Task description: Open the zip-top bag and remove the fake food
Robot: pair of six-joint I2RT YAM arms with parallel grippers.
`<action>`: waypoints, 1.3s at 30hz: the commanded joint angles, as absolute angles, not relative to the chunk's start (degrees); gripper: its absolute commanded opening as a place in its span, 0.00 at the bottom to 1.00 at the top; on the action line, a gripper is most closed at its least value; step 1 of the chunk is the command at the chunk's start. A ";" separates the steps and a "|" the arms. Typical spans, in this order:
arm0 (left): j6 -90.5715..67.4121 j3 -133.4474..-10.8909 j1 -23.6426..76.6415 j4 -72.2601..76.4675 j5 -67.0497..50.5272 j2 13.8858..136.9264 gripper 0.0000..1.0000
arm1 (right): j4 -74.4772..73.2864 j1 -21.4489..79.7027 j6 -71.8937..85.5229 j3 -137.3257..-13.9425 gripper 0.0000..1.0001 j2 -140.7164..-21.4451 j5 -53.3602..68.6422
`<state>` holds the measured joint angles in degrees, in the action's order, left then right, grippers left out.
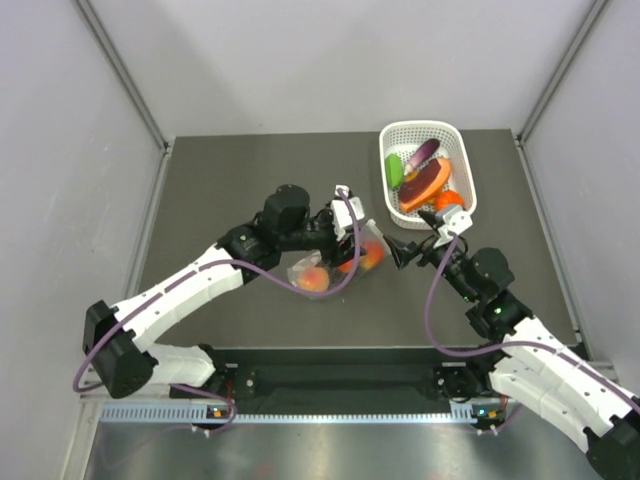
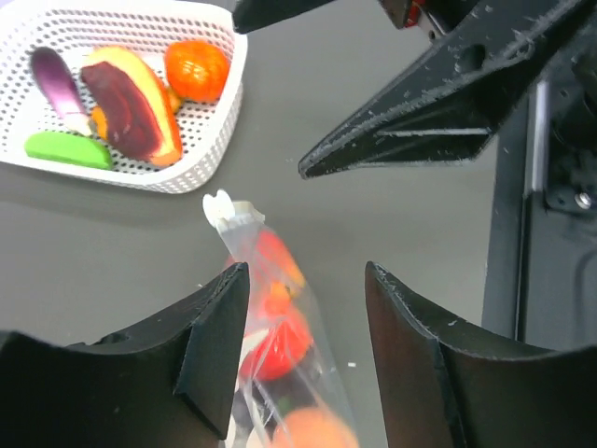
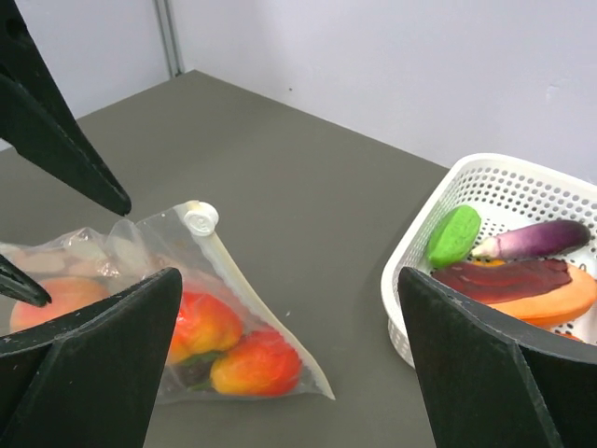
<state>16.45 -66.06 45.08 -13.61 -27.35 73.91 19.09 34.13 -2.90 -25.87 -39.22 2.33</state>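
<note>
The zip-top bag (image 1: 335,268) lies on the dark table, clear and crinkly, with a white slider (image 3: 201,218) at the end of its zip strip. Inside it the fake food shows: red-orange fruits (image 3: 262,362), a peach-orange fruit (image 2: 312,429) and something dark between them. My left gripper (image 2: 306,317) is open and straddles the bag's upper end; the plastic (image 2: 275,322) runs close along its left finger. My right gripper (image 3: 289,289) is open just right of the bag, nothing between its fingers. In the top view the left gripper (image 1: 352,235) and right gripper (image 1: 410,240) face each other over the bag.
A white lattice basket (image 1: 385,150) stands at the back right, close behind the right gripper, holding an eggplant (image 3: 536,237), a green vegetable (image 3: 452,235) and other food pieces. Grey walls enclose the table on three sides.
</note>
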 commanded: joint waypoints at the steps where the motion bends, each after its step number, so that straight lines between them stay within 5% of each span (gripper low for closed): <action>1: 12.13 -64.87 46.76 -5.45 -14.77 74.09 0.58 | 21.88 34.89 -3.34 -26.02 1.00 -37.36 0.80; 8: 9.23 -66.18 49.39 -7.91 -1.96 78.30 0.63 | 21.62 34.80 -3.08 -25.40 1.00 -36.22 0.26; 13: 9.58 -64.52 49.66 -5.98 -2.99 79.63 0.61 | 22.32 34.72 -3.43 -24.87 1.00 -35.59 0.61; 15: 10.98 -64.07 49.66 -5.01 -4.21 80.24 0.46 | 22.50 34.63 -3.60 -25.40 1.00 -36.12 2.01; 16: 11.77 -63.90 49.66 -4.92 -4.83 80.42 0.25 | 22.41 34.54 -3.69 -25.84 1.00 -37.08 2.63; 17: 13.43 -63.81 49.66 -5.01 -5.53 80.85 0.14 | 22.24 34.54 -3.69 -26.36 1.00 -37.52 3.16; 20: 17.29 -64.42 49.48 -6.24 -6.33 81.12 0.00 | 21.01 34.63 -3.87 -28.55 1.00 -39.37 4.83; 28: 24.52 -73.01 38.17 -15.09 -32.38 76.64 0.00 | 18.46 34.45 -5.97 -34.01 1.00 -40.78 10.98; 39: 38.75 -90.52 31.55 -36.98 -52.29 80.94 0.00 | 16.08 33.23 -8.00 -42.98 1.00 -48.42 25.56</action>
<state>31.73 -86.65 32.16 -29.47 -42.33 80.51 16.25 34.04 -7.07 -40.01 -47.40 17.82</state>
